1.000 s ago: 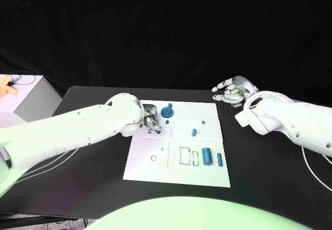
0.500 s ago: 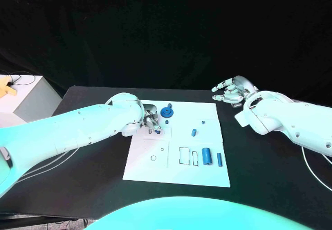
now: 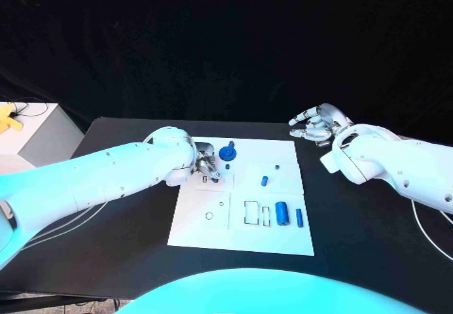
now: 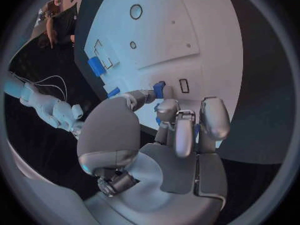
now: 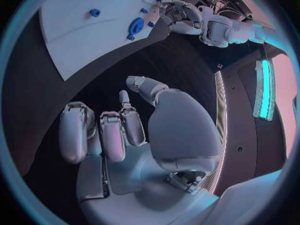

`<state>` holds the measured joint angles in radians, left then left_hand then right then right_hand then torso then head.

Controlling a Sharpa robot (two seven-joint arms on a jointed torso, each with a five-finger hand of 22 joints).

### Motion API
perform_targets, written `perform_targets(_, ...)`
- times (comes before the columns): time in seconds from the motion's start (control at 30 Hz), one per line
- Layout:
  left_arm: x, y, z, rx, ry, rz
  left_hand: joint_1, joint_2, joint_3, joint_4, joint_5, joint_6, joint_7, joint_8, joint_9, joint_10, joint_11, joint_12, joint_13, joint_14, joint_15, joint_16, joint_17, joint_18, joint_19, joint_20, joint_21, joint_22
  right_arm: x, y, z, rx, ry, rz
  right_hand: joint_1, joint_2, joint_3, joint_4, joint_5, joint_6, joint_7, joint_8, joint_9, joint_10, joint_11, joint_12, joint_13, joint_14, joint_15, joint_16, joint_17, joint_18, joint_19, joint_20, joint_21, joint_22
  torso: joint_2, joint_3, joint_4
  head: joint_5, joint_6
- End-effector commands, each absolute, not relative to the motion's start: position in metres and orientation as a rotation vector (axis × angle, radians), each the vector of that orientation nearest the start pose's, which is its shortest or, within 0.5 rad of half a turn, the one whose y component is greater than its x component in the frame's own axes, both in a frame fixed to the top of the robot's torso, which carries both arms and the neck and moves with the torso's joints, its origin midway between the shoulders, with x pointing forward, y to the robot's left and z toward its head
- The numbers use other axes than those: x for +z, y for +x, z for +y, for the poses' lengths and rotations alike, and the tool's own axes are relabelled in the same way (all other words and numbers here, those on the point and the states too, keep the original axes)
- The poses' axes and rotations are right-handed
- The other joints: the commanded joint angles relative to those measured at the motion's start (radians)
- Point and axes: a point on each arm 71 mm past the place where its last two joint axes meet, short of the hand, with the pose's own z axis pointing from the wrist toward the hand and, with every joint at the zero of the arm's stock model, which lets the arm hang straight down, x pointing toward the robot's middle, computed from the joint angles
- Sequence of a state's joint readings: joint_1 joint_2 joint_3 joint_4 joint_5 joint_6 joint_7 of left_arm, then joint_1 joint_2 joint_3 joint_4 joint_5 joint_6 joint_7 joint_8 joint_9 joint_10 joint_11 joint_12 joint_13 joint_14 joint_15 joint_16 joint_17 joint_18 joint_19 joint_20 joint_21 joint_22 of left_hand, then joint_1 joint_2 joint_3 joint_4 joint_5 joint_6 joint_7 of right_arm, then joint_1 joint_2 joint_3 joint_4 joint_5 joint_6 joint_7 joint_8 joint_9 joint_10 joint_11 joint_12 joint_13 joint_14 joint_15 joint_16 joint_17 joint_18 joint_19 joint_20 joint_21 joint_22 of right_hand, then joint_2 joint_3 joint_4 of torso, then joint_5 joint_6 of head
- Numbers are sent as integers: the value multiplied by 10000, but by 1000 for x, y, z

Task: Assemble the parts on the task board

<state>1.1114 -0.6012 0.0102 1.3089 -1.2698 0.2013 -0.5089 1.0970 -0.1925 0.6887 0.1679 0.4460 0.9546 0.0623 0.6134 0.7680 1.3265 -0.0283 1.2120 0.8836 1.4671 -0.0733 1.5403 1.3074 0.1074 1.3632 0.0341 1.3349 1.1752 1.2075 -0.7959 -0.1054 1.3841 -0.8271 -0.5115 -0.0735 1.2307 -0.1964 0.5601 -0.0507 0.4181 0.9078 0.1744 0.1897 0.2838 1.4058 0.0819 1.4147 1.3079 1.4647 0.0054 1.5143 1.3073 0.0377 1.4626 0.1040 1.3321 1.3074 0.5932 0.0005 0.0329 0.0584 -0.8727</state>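
Left fingers (image 4: 164,101): we are pinching a small blue part (image 4: 159,89) between thumb and fingertip, just above the board (image 3: 283,239), near its left edge.
Left hand (image 3: 207,167): we are hovering low beside the blue gear (image 3: 228,154), which is sitting toward the board's far edge.
Step, as we are judging it: holding the pinched part still; the next move is calling for lining it over a slot and pressing down squarely.
Remaining parts: a short peg (image 3: 265,180) mid-board; a thick cylinder (image 3: 281,211) and a thin pin (image 3: 299,218) lying nearer the board's near edge.
Right hand (image 3: 316,124): we are idling it off the board's far right corner, fingers apart, holding nothing.
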Motion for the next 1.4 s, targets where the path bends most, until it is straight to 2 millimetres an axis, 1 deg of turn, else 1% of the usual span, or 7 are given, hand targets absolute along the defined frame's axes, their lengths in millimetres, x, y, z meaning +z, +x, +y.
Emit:
perform_targets(0.03,-270,491,149,-3688,178,23689,8,-62,1893,-1989,59,191,-146,53,11,95,10,38,12,894,-59,15,2108,-191,73,-10,47,2,-212,509,-235,7613,5461,16665,43,-78,3,46,68,-73,-21,40,-10,-50,6,-66,768,776,-33,-51,1622,117,387,-43,-44,1559,2,-4,1,16,1)
perform_targets(0.3,-269,492,150,-3738,-8,23515,-96,-57,1571,-1833,40,217,-199,94,51,206,-26,120,193,897,-84,21,2116,-197,89,-33,45,14,-212,509,-235,7616,5458,16656,43,-78,3,46,68,-73,-21,40,-10,-50,6,-66,768,776,-33,-51,1622,117,387,-43,-44,1559,5,-5,4,-3,1)
perform_targets(0.6,-269,494,152,-3747,-219,23393,-298,-61,911,-1452,-48,173,-280,98,75,206,-80,73,188,892,-131,12,2095,-194,91,-77,0,-22,-213,509,-235,7613,5460,16649,43,-78,3,46,68,-73,-21,40,-10,-50,6,-66,768,776,-33,-51,1622,117,387,-43,-44,1559,0,-2,2,5,1)
perform_targets(0.83,-269,495,153,-3719,-272,23390,-503,-91,295,-1006,-133,229,-337,58,31,195,-120,68,231,895,-166,20,2106,-198,110,-113,-23,-29,-213,509,-236,7607,5463,16643,43,-78,3,46,68,-73,-21,40,-10,-50,6,-66,768,776,-33,-51,1622,117,387,-43,-44,1559,3,-6,-1,1,1)
perform_targets(1.1,-270,496,155,-3655,-311,23421,-554,-112,20,-826,-175,266,-350,29,-2,189,-129,70,254,894,-177,20,2105,-199,117,-126,-32,-33,-212,509,-236,7609,5469,16636,43,-78,3,46,68,-73,-21,40,-10,-50,6,-66,768,776,-33,-51,1622,117,387,-43,-44,1559,2,-5,5,-5,1)
perform_targets(1.27,-271,495,156,-3612,-256,23525,-628,-190,-447,-563,-235,332,-363,-17,-54,175,-138,67,274,895,-185,23,2109,-202,128,-137,-43,-33,-212,509,-236,7605,5474,16634,24,-76,-2,73,75,-83,-20,44,-15,-64,7,-81,754,774,-32,-57,1614,122,380,-42,-76,1546,-2,-6,2,1,1)
perform_targets(1.4,-271,495,156,-3581,-208,23626,-634,-221,-579,-499,-250,345,-365,-33,-71,175,-138,71,289,894,-186,23,2109,-204,132,-139,-43,-29,-212,509,-236,7603,5476,16634,24,-76,-2,73,75,-83,-20,44,-15,-64,7,-81,754,774,-32,-57,1614,122,380,-42,-76,1546,-1,-5,1,-1,1)
